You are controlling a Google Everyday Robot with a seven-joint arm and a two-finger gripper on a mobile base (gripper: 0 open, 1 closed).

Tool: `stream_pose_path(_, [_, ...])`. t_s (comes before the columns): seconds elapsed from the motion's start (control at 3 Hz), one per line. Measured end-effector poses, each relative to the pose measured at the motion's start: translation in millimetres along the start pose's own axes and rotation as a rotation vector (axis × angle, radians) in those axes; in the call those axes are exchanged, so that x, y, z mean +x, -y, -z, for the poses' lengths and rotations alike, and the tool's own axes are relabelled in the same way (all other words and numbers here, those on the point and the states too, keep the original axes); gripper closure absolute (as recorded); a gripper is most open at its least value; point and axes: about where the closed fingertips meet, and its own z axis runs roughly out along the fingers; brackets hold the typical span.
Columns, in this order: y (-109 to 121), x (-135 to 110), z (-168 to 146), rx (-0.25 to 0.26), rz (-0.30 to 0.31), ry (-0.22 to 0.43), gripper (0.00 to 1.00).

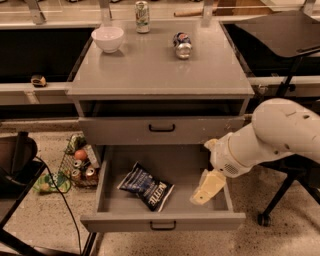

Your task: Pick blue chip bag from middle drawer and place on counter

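The blue chip bag (146, 185) lies crumpled, white lettering up, on the floor of the open middle drawer (162, 220), left of centre. My gripper (206, 189), cream-coloured, hangs over the drawer's right side, to the right of the bag and apart from it. Nothing is in it. The white arm comes in from the right. The grey counter (160, 65) tops the cabinet above.
On the counter stand a white bowl (108, 38), a green-and-white can (142, 9) and a blue-and-silver can on its side (182, 45). A wire basket with cans and fruit (78, 162) sits on the floor at the left. A chair's legs (280, 195) are behind the arm.
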Motion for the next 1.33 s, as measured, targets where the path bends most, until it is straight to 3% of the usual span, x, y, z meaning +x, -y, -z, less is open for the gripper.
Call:
stream_pose_path(0.33, [7,2,-52,-0.023,0.010,0.099,0.00])
stream_pose_path(0.67, [31,-7,-117,-0.021,0.005,0.231,0.00])
stream_pose_path(1.0, [49,-14,-183,-0.048,-0.030,0.329,0.00])
stream_pose_path(1.33, [55,-14,-251,-0.124,-0.092,0.392,0.00])
